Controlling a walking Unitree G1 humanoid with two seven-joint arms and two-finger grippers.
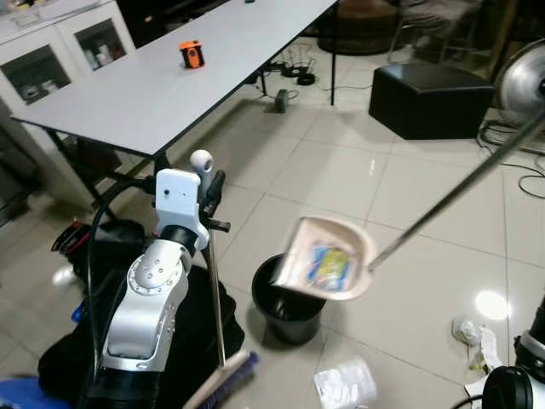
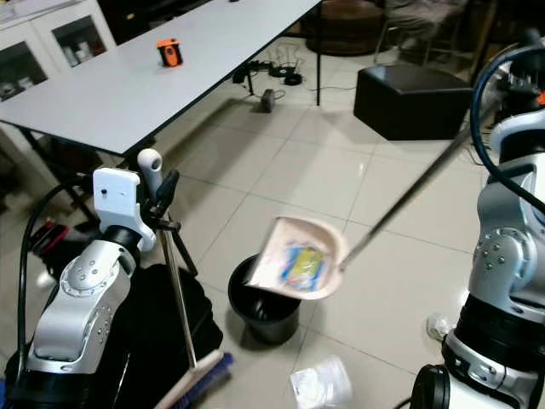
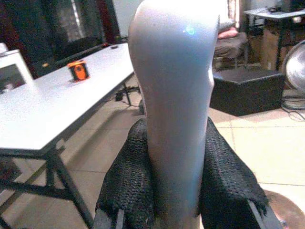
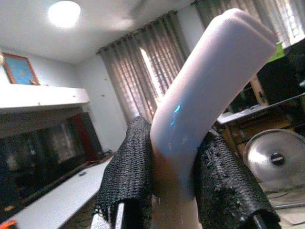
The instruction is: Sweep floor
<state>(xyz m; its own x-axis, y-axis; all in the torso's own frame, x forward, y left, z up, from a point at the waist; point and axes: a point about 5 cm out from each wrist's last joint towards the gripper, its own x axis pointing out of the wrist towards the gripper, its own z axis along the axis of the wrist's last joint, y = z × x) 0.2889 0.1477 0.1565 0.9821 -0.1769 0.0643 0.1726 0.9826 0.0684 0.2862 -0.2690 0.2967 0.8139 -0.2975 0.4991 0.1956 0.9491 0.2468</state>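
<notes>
On our left, our left gripper (image 3: 176,210) has its fingers (image 3: 128,186) clamped on the broom (image 1: 216,324), whose handle stands nearly upright with the bristles on the floor (image 1: 341,170) just beside the black bin (image 1: 285,302). To the right, our right gripper (image 4: 174,191) grips the end of the dustpan's long handle, which slants down leftward to the dustpan (image 1: 328,260), tilted over the bin's rim with a wrapper (image 1: 330,266) inside. We judge tipping comes next; loose litter (image 1: 345,383) lies right of the bin.
</notes>
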